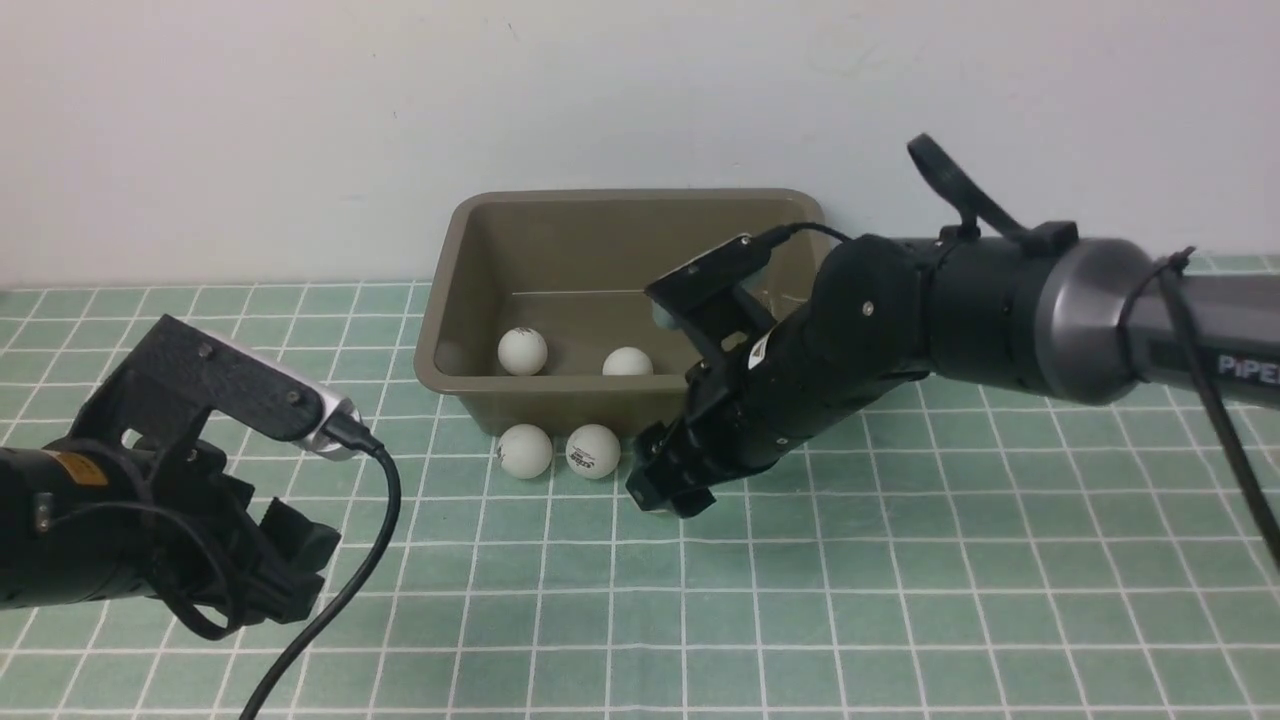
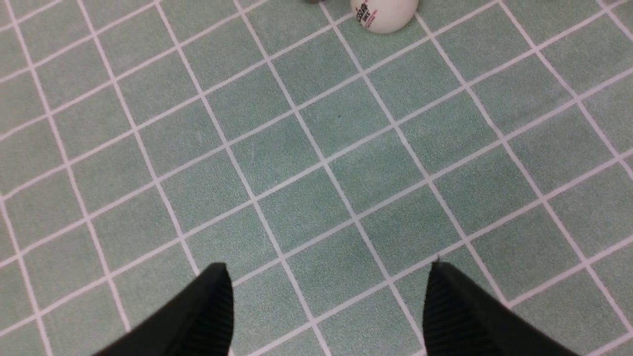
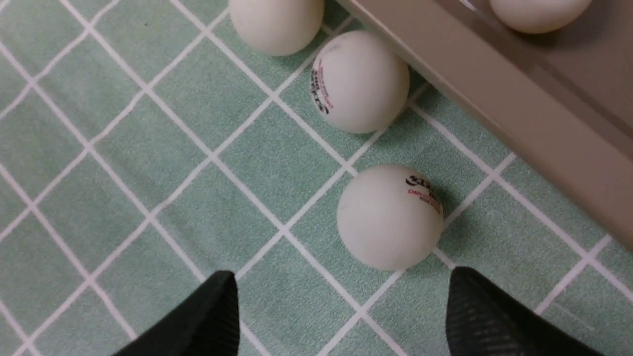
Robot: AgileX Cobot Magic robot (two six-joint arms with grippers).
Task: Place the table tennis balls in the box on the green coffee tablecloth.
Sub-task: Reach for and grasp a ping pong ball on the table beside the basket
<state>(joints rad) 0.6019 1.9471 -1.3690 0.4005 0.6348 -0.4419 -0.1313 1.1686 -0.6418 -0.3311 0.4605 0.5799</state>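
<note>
Box (image 1: 560, 400) runs lengthwise left-to-right; left claw (image 2: 326, 277) and right claw (image 3: 341, 273) gape open.

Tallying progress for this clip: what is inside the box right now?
Inside the box, two table tennis balls show: the left ball and the middle ball. The right arm covers the box's right end, so anything there cannot be seen.

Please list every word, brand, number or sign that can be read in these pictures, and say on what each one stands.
"PiPE", cut by the picture's edge: on the right arm, front view.
Black and red print on one table tennis ball and its neighbour: too blurred to read.
Yellow label on the left arm: too small to read.
White sticker on the right arm's wrist: too small to read.
</note>
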